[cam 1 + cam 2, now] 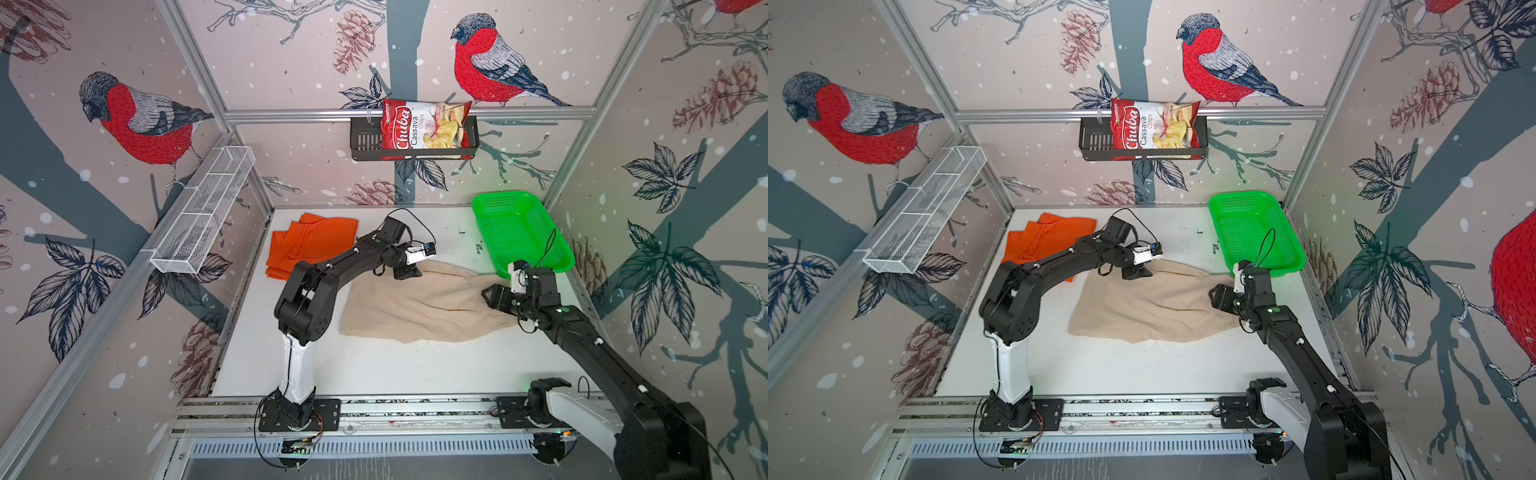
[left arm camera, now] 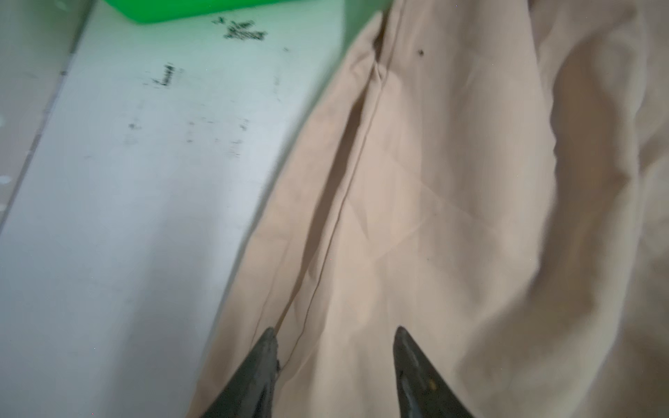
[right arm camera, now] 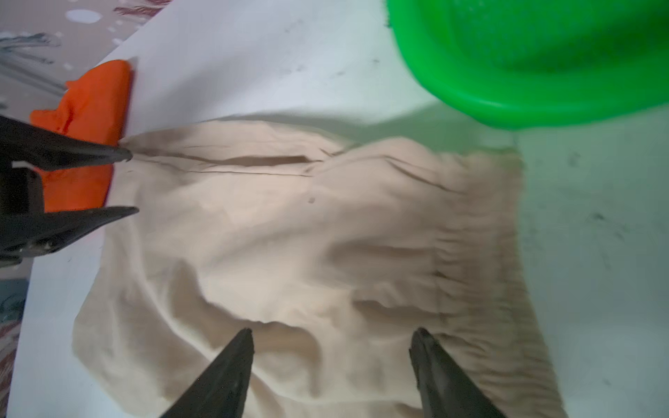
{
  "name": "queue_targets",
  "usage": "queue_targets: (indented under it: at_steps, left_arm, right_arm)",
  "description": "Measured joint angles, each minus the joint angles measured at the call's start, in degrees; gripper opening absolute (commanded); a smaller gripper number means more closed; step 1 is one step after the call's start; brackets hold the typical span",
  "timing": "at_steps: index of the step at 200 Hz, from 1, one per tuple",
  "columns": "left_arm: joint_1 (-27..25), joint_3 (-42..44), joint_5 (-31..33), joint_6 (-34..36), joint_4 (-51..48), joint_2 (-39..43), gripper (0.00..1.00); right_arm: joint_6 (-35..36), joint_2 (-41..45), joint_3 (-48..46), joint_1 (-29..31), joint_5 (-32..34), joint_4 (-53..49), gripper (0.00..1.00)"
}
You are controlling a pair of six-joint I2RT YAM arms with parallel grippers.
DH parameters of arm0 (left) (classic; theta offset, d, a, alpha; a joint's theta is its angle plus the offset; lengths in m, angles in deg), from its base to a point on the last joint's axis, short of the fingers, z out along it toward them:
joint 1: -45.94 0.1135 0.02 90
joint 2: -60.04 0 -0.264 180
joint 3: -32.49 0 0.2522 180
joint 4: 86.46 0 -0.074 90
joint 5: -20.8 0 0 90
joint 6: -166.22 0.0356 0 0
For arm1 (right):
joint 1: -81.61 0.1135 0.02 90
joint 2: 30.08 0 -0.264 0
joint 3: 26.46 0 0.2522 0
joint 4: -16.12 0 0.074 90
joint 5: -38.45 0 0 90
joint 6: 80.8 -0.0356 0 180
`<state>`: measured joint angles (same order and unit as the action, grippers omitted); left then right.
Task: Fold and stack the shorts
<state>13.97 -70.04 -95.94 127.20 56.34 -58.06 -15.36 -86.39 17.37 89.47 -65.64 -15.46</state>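
Khaki shorts [image 1: 428,303] lie spread on the desk just beside the green basket [image 1: 536,269]. The orange shorts [image 1: 309,241] sit farther from it, seemingly already folded. The left pincer [image 2: 335,329] and right pincer [image 3: 333,330] are both released, empty, over the khaki cloth. The fold is underway; next, grasp an edge.

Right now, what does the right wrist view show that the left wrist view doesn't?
Only the right wrist view: the orange shorts, the gathered waistband, and the right gripper with its jaws apart above the cloth. Only the left wrist view: nothing new, just a closer look down the long seam. Both: the beige shorts, the left gripper with its jaws apart, the green basket and the white table.
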Motion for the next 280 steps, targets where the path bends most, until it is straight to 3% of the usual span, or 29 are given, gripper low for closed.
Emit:
queue_targets:
  at_steps: [52,121,140,181,220,280]
  left_arm:
    - [-0.02,-4.66,1.25,6.40,-1.16,-6.32,0.51]
    - [-0.02,-12.98,2.14,8.98,-4.35,-13.44,0.38]
    - [-0.02,-12.76,2.34,9.03,-5.73,-13.42,0.29]
    - [-0.02,-9.22,2.91,9.01,-6.86,-11.65,0.00]
    - [0.44,-2.89,2.93,7.89,-5.92,-5.97,0.00]
    - [1.77,-1.27,1.11,0.33,2.01,0.37,0.00]
  right_arm:
    - [-7.74,1.57,-5.09,-6.21,1.57,1.44,0.74]
    - [-11.74,-0.48,-10.16,-7.63,1.44,4.92,0.73]
    - [-12.00,-1.31,-11.08,-7.63,1.33,6.36,0.73]
    - [-13.35,-1.05,-12.85,-5.66,1.03,10.12,0.72]
    - [-15.93,3.19,-14.34,-2.80,0.31,8.68,0.74]
    - [-14.29,5.97,-10.12,-5.33,1.51,4.00,0.73]
